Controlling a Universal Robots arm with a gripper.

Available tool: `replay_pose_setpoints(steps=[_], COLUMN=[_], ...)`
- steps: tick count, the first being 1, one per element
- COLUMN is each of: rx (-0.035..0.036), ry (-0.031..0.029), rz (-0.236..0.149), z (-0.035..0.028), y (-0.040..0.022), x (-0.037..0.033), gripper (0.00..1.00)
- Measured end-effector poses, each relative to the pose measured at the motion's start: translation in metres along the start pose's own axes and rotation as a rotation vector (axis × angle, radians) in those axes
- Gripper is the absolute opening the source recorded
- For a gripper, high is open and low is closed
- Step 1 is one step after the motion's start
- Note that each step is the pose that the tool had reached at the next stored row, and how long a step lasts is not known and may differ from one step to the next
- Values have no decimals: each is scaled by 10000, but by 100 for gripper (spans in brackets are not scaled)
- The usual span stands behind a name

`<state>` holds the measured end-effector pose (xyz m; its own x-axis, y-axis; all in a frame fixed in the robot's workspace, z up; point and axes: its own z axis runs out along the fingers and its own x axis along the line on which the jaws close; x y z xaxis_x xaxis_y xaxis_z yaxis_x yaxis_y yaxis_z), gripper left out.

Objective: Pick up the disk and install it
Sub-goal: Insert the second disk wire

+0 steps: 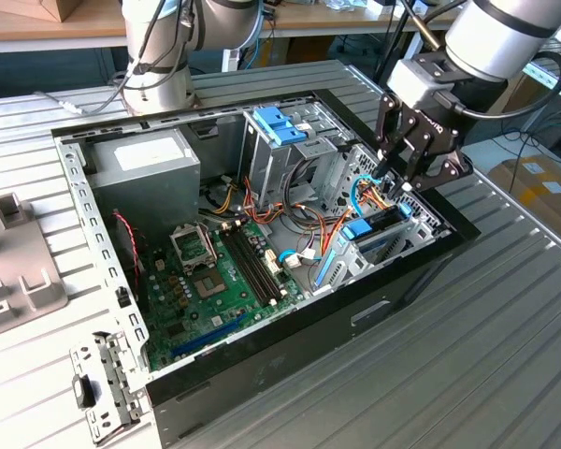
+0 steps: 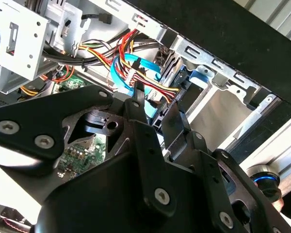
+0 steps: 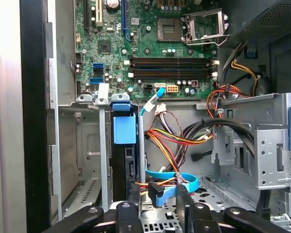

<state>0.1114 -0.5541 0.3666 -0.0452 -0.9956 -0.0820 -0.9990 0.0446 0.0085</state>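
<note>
Gripper [image 1: 393,181]: at the exterior view's right, over the drive bay; fingers set a little apart, tips among cables, gripping nothing I can make out.
Fingers [image 3: 127,213]: cut off at the frame's lower edge in the first wrist view.
Disk [image 3: 123,160]: standing on edge in the bay slot, lower centre-left; dark body mostly hidden, light-blue carrier tab [image 3: 124,130] on top.
Cables [image 3: 172,136]: red, yellow, black, tangled beside it.
Motherboard [image 1: 206,281]: lower centre, exterior view.
</note>
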Motion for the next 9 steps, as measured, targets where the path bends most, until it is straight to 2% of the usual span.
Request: replay_pose_setpoints(steps=[3, 4, 5, 9], rx=[0, 0, 0, 0], ry=[-1, -2, -2, -2], rz=[0, 0, 0, 0], z=[2, 5, 6, 12], y=[0, 1, 1, 15], x=[1, 1, 1, 12], gripper=[42, 22, 16, 16])
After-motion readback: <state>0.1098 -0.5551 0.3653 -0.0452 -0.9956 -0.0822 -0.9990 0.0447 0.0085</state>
